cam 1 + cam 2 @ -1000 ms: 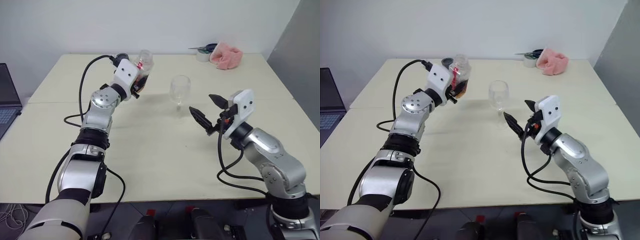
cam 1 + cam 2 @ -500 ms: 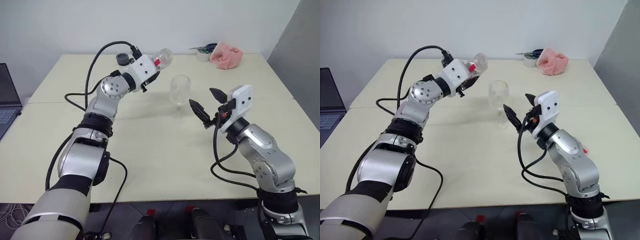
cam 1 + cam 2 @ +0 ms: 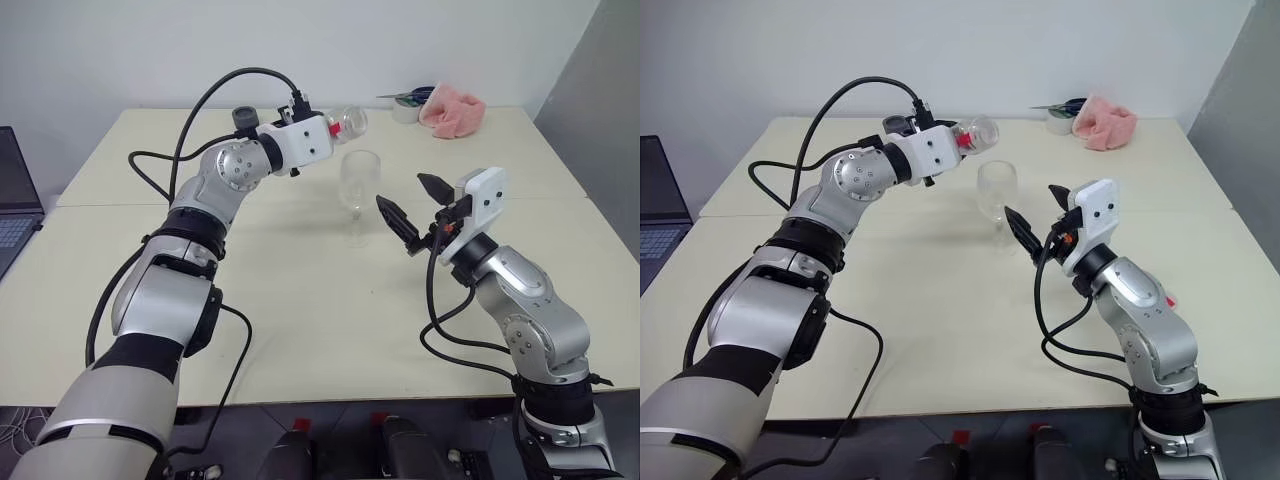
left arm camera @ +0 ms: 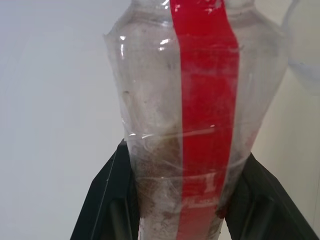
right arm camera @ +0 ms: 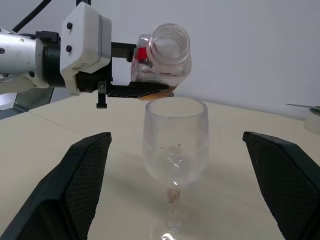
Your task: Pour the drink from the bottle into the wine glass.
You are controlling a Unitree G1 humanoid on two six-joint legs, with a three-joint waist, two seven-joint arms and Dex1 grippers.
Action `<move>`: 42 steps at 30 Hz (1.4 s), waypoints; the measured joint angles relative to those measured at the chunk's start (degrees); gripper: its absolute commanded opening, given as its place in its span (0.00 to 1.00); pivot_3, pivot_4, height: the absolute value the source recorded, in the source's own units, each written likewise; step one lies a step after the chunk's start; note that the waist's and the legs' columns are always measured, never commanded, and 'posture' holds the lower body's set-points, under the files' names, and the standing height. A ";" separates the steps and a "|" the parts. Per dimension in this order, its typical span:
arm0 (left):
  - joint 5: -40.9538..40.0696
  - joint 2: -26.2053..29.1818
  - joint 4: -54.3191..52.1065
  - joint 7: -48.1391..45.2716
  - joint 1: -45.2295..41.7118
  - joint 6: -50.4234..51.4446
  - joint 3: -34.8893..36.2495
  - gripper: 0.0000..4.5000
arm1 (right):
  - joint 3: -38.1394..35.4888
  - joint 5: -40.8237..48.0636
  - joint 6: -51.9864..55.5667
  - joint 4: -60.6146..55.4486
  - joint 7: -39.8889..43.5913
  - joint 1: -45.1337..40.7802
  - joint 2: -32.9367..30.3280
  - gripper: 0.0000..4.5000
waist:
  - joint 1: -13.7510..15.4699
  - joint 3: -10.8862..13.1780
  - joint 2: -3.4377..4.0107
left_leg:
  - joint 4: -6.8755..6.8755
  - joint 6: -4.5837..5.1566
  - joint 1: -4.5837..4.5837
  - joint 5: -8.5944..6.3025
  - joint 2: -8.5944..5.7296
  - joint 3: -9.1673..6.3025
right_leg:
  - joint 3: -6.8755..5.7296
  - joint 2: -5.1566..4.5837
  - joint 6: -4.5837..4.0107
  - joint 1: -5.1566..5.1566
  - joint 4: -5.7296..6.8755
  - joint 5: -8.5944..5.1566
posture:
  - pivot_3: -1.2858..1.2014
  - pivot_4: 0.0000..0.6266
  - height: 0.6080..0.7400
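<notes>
My left gripper (image 3: 332, 129) is shut on the bottle (image 3: 352, 121), a clear plastic one with a red label strip. It lies nearly level, its open mouth pointing over the rim of the wine glass (image 3: 358, 180). A thin film of amber drink (image 5: 156, 95) rests along the bottle's low side, and no stream shows. The glass (image 5: 175, 134) stands upright mid-table and looks empty apart from a few specks. My right gripper (image 3: 413, 205) hovers open just right of the glass, its fingers (image 5: 75, 190) wide on either side of it without touching. In the left wrist view the black fingers (image 4: 107, 200) clamp the bottle (image 4: 190, 125).
A black round object (image 3: 243, 118) sits on the table behind my left wrist. A pink cloth (image 3: 452, 108), a tape roll (image 3: 405, 111) and scissors lie at the far right corner. A laptop (image 3: 14, 210) sits off the table's left edge.
My left arm has rolled the bottle from nearly upright to lying level and carried it right and up, bringing its mouth over the glass. The right arm has stayed put.
</notes>
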 measured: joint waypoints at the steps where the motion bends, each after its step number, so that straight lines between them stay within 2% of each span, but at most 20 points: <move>1: 0.55 0.34 0.36 0.29 -0.05 -0.39 -0.49 0.38 | -0.10 0.00 0.00 0.00 -0.01 0.00 0.07 1.00 | 0.00 0.00 0.00 | 0.00 0.00 0.00 0.00 0.00 0.00 | 0.00 0.00 0.00 0.00 0.00 0.00 | 0.52 0.24 1.00; 10: 3.80 1.64 2.73 1.74 -3.74 -2.41 -1.93 0.38 | -0.46 -0.01 0.00 0.00 -0.31 -0.01 0.88 1.00 | 0.05 0.00 0.00 | 0.02 0.00 -0.02 0.00 -0.03 0.00 | -0.02 0.01 0.01 -0.01 0.02 -0.01 | 0.52 0.24 1.00; 42: 11.39 2.51 7.29 5.54 -8.33 -7.12 -7.08 0.38 | -1.94 0.01 0.01 0.01 -0.78 -0.09 1.08 1.00 | 0.01 0.00 0.00 | 0.02 0.01 -0.02 0.00 -0.04 0.07 | 0.01 0.04 0.01 -0.07 0.10 -0.01 | 0.52 0.24 1.00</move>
